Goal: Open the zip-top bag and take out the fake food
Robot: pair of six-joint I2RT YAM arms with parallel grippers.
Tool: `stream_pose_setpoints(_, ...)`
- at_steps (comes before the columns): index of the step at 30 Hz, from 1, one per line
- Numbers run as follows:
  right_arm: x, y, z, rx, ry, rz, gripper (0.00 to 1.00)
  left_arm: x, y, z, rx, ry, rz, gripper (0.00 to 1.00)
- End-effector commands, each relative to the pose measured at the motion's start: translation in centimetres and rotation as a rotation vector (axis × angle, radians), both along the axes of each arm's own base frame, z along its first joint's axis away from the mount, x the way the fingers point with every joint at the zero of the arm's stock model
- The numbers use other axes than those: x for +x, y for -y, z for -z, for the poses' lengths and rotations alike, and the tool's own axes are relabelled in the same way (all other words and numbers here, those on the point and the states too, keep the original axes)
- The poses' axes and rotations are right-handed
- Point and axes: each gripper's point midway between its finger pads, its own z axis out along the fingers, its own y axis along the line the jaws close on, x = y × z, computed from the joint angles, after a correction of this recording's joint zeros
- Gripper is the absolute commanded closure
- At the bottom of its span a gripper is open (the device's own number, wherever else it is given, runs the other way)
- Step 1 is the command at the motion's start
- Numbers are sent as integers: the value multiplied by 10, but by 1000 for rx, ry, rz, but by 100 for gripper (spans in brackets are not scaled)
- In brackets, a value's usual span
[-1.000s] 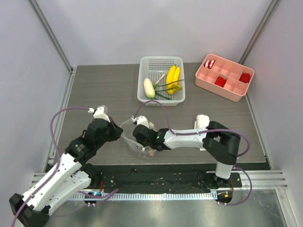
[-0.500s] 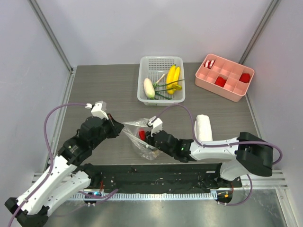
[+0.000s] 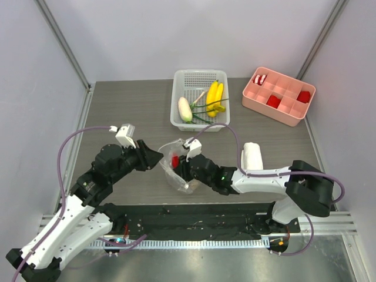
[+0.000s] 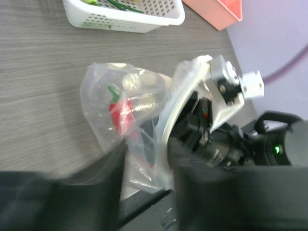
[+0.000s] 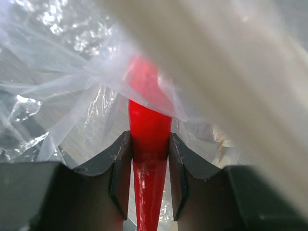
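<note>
1. Left gripper [image 3: 154, 157]: black, two-fingered. Its tip touches the near-left edge of the bag. In the left wrist view the fingers [image 4: 192, 163] are blurred, with a narrow gap between them that shows bag film. They do not pinch the film.
2. Clear floppy zip-top bag with white polka dots [image 3: 176, 183]: crumpled and held up off the table between the two grippers, just right of the left gripper's tip. The right gripper is pushed into its mouth.
3. Red plastic toy chili [image 3: 175, 160]: inside the bag, with film draped over its far end. It is clamped lengthwise between the right gripper's fingers.
4. Right gripper [image 5: 149, 142]: fingers pressed against both sides of the red plastic toy chili, working within the bag.
5. White plastic mesh basket [image 3: 175, 94]: on the table well beyond both grippers. It holds a white oblong toy radish [image 3: 185, 109], thin green toy stems [image 3: 202, 111] and a yellow toy banana bunch [image 3: 215, 97].
6. Rolled white cloth [image 3: 251, 157]: right of the right gripper, beside its arm.
7. Pink compartmented plastic tray [image 3: 270, 113]: far right, well apart from both grippers. Red blocks [image 3: 273, 101] sit in separate compartments.
</note>
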Motion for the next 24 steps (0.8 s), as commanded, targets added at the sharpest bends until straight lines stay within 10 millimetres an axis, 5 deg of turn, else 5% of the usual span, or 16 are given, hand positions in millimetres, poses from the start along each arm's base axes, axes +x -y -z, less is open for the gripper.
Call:
stream_pose_setpoints(1,6,-20,-26,220,-70,-64,99,-2,2,-26,-60,60,11,36)
stream_pose_setpoints(2,8,-17,-24,250,-100,-66,99,-4,-4,-30,-66,73,-12,31)
stream_pose_setpoints(3,11,-17,-26,302,-141,-59,99,-4,-9,-27,-62,68,-36,11)
stream_pose_setpoints(5,15,-16,-32,395,-203,-106,99,-2,-23,-22,-55,51,-117,3)
stream_pose_setpoints(7,12,-19,-45,491,-254,-156,99,-4,-26,-22,-74,50,-134,2)
stream_pose_setpoints(10,13,-20,-55,546,-286,-170,99,-5,-22,-3,-96,4,-131,13)
stream_pose_setpoints(13,4,-26,-78,622,-336,-242,99,-14,3,30,-178,-61,-22,13)
stream_pose_setpoints(17,-3,-24,-106,725,-366,-311,99,-17,16,29,-295,-39,32,1)
stream_pose_setpoints(24,11,-5,-124,869,-467,-267,99,-37,21,12,-382,55,143,7)
